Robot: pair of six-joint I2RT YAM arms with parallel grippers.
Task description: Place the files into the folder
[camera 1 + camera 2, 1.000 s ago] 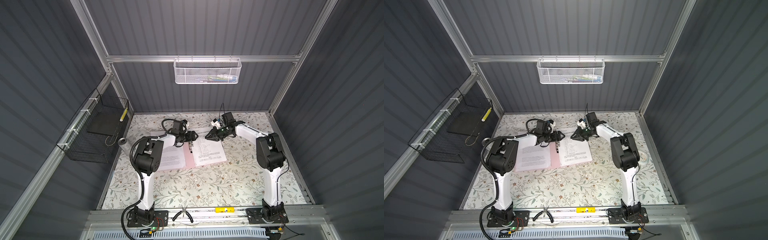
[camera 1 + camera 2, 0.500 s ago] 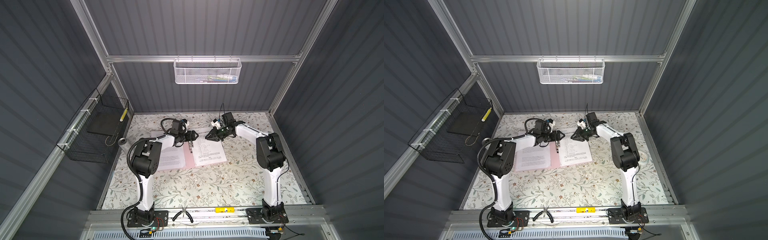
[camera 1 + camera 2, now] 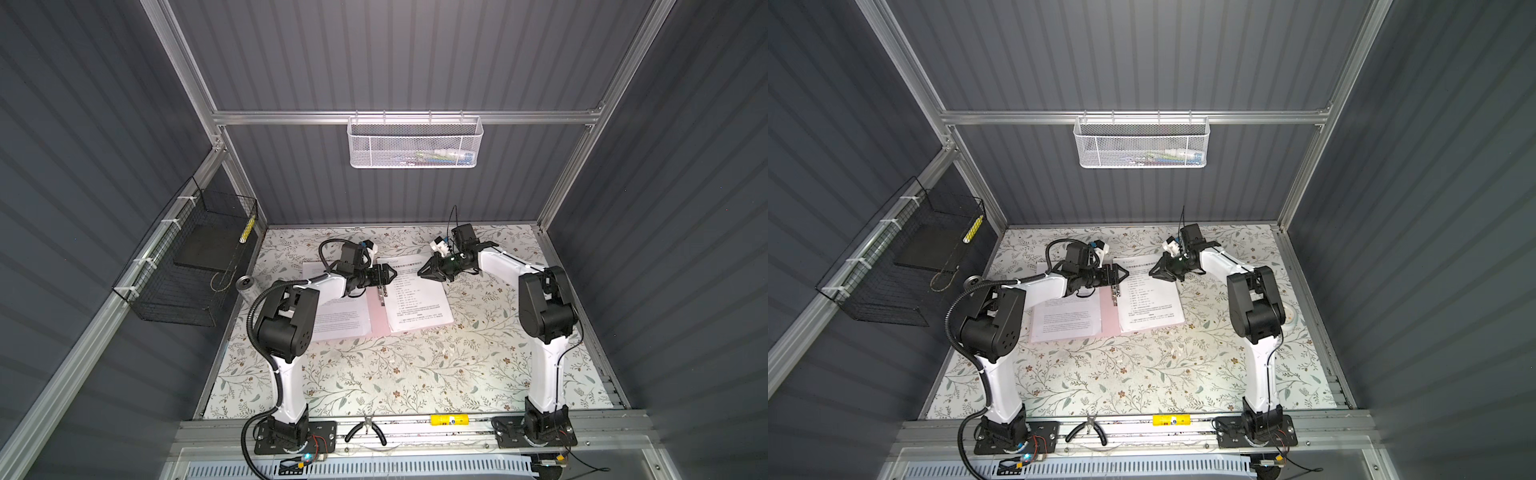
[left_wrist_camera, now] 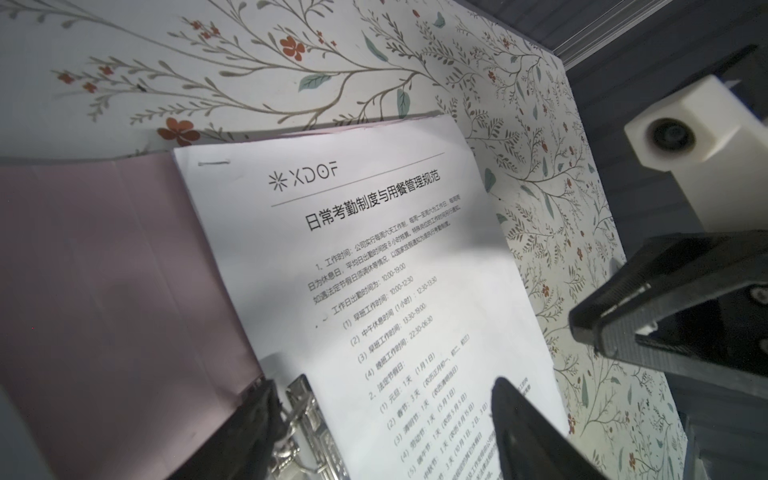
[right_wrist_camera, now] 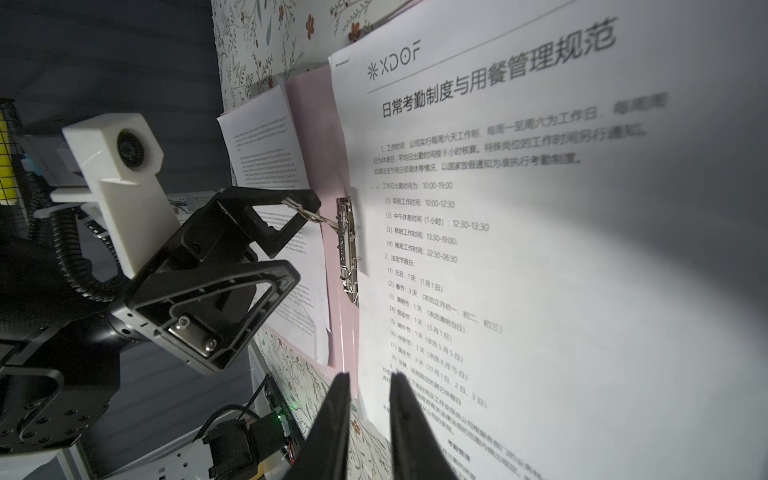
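The pink folder (image 3: 378, 316) lies open on the table. A white sheet of the files (image 3: 415, 303) covers its right leaf and another sheet (image 3: 340, 320) its left leaf. The metal clip (image 5: 347, 249) sits along the spine, its lever (image 5: 311, 216) raised. My left gripper (image 3: 392, 275) hangs open over the top of the spine, one fingertip (image 5: 309, 201) touching the lever. My right gripper (image 3: 419, 274) hovers by the right sheet's top right corner, jaws a narrow gap apart with nothing between them. In the left wrist view my left gripper (image 4: 382, 415) straddles the clip (image 4: 307, 424) and the sheet's edge.
A black wire basket (image 3: 195, 257) hangs on the left wall, with a metal can (image 3: 245, 284) on the table below it. On the back wall is a white mesh basket (image 3: 415, 143). Pliers (image 3: 365, 432) and a yellow object (image 3: 449, 420) lie on the front rail.
The left arm's elbow has sunk slightly towards the front while its gripper stays at the clip. The right arm has moved slightly to the right; the sheets have not moved.
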